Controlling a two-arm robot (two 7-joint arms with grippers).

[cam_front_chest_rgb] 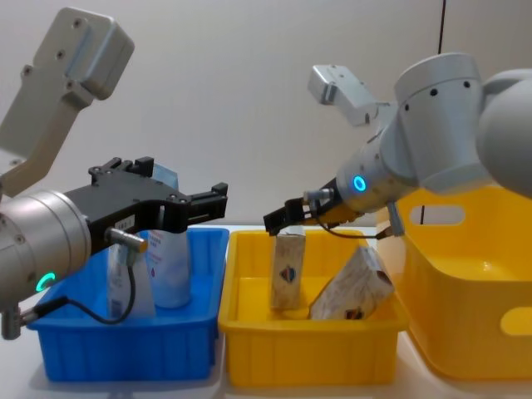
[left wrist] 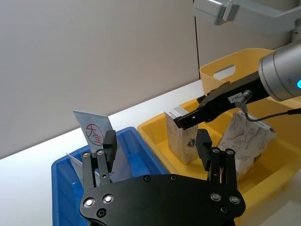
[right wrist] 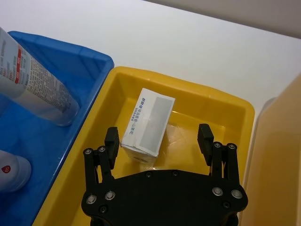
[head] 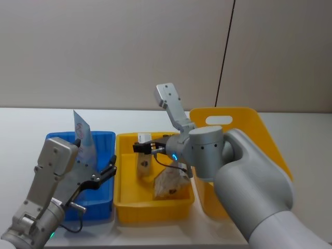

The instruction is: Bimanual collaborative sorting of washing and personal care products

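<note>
Two items in yellow bin: upright box; leaning box at its 4 o'clock. At upright box's top, right gripper, fingers apart. Blue bin, 9 o'clock: tubes; above, left gripper, fingers apart.

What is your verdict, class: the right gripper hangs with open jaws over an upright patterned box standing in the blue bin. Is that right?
Not quite. The upright patterned box stands in the small yellow bin, not the blue bin beside it. The right wrist view shows this. The rest holds: the right gripper hangs over the box with open jaws.
</note>
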